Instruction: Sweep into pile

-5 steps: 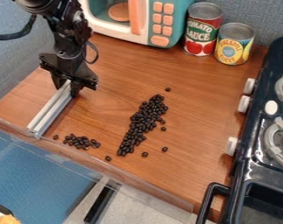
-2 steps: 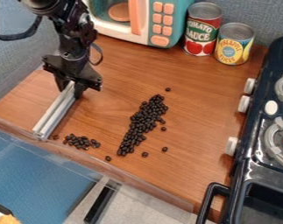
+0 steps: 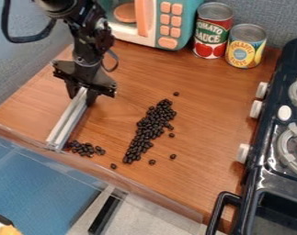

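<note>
1. The pale metal bar [image 3: 67, 119] has shifted rightward along with the arm, and slightly down the view. It runs at a slant from the gripper to the near edge of the wooden counter [image 3: 212, 114]. Its lower end covers the spot where a lone bean lay apart in the first frame.

2. The black gripper [image 3: 83, 95] has moved the same way, in small steps across both earlier frames. Its claw is closed onto the upper end of the bar, one finger on each side.

3. The small cluster of beans [image 3: 84, 149] lies near the counter's front edge, its shape and place much as before. The gap between it and the bar has closed: the bar's lower end is right at the cluster's left side, though whether they touch I cannot tell.

4. A single bean [image 3: 113, 166] sits between the two groups, nearer the front edge, unmoved.

5. The long pile of beans [image 3: 149, 131] keeps its slanting streak down the middle of the counter, well apart from the bar.

6. The toy microwave [image 3: 151, 27] stands at the back, unchanged, with the arm now overlapping more of its left side.

7. The loose beans [image 3: 173, 156] around the right side of the long pile have stayed put.

8. The red tomato can [image 3: 212, 30], the yellow can [image 3: 246, 46] just beside it and the toy stove [image 3: 255, 137] have not changed.
</note>
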Robot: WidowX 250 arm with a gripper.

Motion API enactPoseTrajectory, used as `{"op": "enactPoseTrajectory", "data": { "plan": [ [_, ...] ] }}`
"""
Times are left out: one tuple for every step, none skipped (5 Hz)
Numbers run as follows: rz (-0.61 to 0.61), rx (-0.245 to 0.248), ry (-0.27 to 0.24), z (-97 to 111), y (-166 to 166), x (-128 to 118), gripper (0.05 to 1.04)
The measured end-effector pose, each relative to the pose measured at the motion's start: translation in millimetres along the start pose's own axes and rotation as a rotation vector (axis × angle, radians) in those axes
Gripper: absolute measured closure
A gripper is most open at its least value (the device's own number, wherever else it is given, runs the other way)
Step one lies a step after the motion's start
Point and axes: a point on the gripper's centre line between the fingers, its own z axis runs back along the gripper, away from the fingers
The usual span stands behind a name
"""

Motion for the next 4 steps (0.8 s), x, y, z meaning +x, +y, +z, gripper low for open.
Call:
{"op": "enactPoseTrajectory", "data": {
  "plan": [
    [0.007,-0.001,0.001,1.2,-5.4,-0.2,0.704],
    [0.027,0.005,-0.002,1.2,-8.1,0.2,0.704],
    [0.041,0.011,-0.004,1.8,-13.3,0.3,0.704],
    [0.033,0.011,0.001,3.2,-20.8,-0.8,0.705]
  ]
}}
